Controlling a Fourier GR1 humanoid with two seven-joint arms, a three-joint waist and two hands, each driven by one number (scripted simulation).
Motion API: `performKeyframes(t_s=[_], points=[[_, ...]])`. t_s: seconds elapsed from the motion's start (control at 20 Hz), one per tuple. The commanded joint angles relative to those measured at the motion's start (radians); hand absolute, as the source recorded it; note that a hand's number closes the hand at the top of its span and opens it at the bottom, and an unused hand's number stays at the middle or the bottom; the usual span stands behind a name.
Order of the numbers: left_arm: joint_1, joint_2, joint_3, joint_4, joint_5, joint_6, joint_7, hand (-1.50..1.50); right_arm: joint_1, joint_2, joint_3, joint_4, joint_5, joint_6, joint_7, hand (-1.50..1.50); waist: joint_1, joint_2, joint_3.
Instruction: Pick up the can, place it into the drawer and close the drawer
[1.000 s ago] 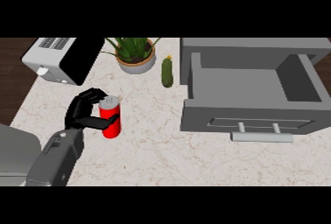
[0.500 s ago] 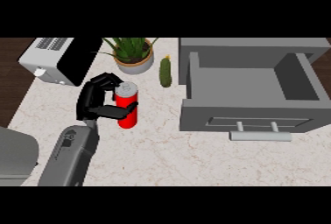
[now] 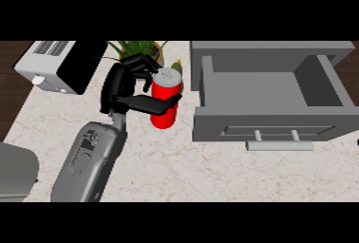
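A red can [image 3: 164, 117] with a silver top is upright just left of the open grey drawer [image 3: 266, 127]. My left hand [image 3: 118, 91] is shut on it, with fingers over the top rim and the thumb across the red body. The can's base shows against the counter, and I cannot tell whether it touches. The drawer is pulled out with its inside bare, and its bar handle [image 3: 280, 145] faces me. My right hand is not in view.
A white and black toaster [image 3: 60, 66] sits at the back left. A potted plant [image 3: 136, 48] and a small green item [image 3: 178, 66] stand behind the can. A grey block [image 3: 15, 171] lies at the lower left edge.
My left hand has carried the can to the right and farther back, from mid-counter to beside the drawer's left front corner. The drawer has stayed open.
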Motion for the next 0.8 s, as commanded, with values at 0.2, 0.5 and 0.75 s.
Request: performKeyframes(t_s=[0.2, 0.5, 0.75], points=[[-0.256, -0.005, -0.098, 0.070, -0.004, 0.153, 0.130, 1.50, -0.004, -0.029, -0.046, -0.034, -0.044, 0.023, 0.039, -1.50, -0.014, 0.003, 0.000], [-0.467, -0.005, -0.135, 0.162, 0.036, 0.251, 0.210, 1.50, -0.080, -0.024, -0.044, 0.085, -0.025, 0.017, -0.013, -1.50, -0.015, 0.005, 0.000], [-0.600, -0.005, -0.178, 0.314, 0.079, 0.326, 0.203, 1.50, -0.015, -0.018, -0.039, 0.010, -0.023, 0.033, -0.002, -1.50, -0.031, 0.006, 0.000]])
